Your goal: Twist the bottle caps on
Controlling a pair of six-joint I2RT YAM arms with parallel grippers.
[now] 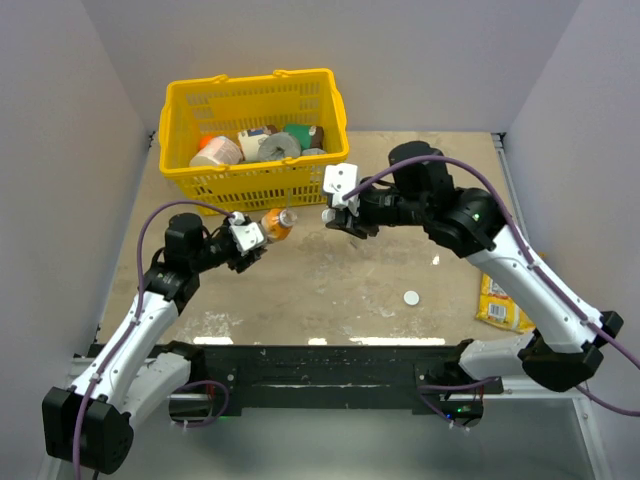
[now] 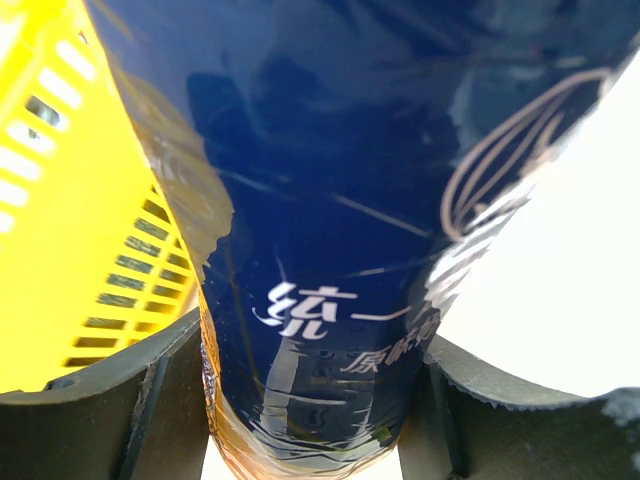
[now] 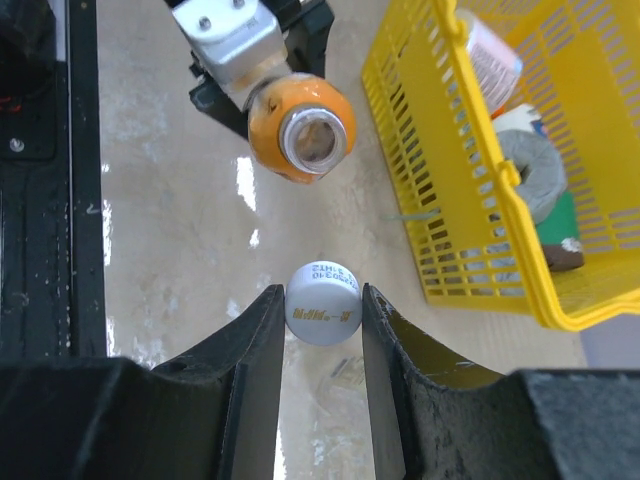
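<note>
Left gripper [image 2: 315, 345]: clamped on the blue-labelled body of the orange-drink bottle [image 1: 278, 224], which it holds tilted above the table [image 1: 330, 280], open neck pointing rightwards.
Right gripper [image 3: 323, 295]: pinches a white cap [image 3: 322, 312] by its sides, near that neck but apart from it.
Loose cap [image 1: 411, 297]: lies on the table further right.
Progress: no cap is on; both are left to do.
Hidden: the clear bottle cannot be made out; the left wrist view shows mostly label.
</note>
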